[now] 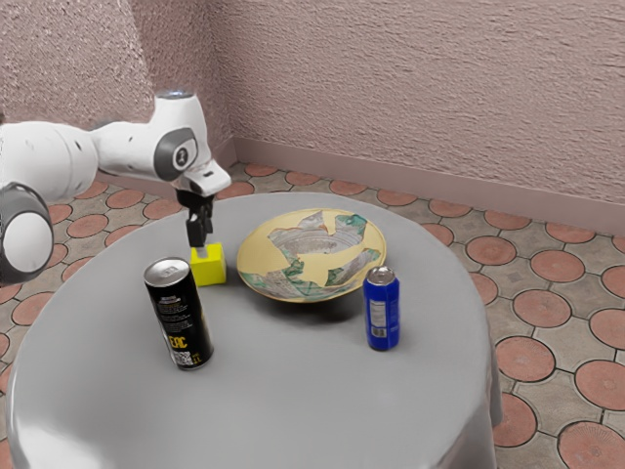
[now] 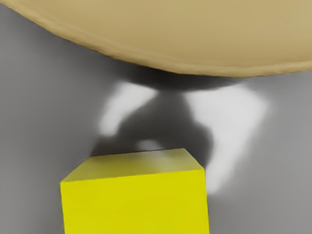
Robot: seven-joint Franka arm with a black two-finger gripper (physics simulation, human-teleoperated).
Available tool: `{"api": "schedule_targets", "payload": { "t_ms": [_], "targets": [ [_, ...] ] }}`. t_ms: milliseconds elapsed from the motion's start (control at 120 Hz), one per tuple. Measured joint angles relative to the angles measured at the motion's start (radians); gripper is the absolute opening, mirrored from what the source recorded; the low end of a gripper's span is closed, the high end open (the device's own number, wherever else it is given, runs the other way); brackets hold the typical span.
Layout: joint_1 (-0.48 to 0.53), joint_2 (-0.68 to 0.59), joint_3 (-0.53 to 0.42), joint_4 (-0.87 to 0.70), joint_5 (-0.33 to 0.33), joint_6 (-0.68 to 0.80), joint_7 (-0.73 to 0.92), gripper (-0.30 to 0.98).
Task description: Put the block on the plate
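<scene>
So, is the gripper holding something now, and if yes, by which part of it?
That cannot be told: the gripper is at the top of the yellow block, but whether it grips it there is unclear.

yellow block [image 1: 209,266] | level, just beside plate [image 1: 312,252], apart || plate | round, yellow, grey-green pattern | face up, on table [image 1: 283,391]

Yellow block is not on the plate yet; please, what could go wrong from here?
The plate has a raised rim, close to the block; if the block is carried too low, it may hit this rim and push the plate.
A pushed plate could then knock over the blue can, which stands close to its edge.
The black can stands near the block too, so a sideways swing of the gripper might tip it.
</scene>
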Motion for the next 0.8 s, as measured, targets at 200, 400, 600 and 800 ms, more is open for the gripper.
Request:
{"api": "schedule_targets", "payload": {
  "t_ms": [200,400,600,800],
  "targets": [
    [0.029,0.045,-0.018,0.029,0.002,0.005,0.016,0.69],
    [0.038,0.072,-0.022,0.039,0.003,0.011,0.029,0.69],
    [0.043,0.098,-0.025,0.039,0.003,0.02,0.04,0.69],
    [0.047,0.115,-0.033,0.039,0.003,0.032,0.048,0.65]
  ]
}}
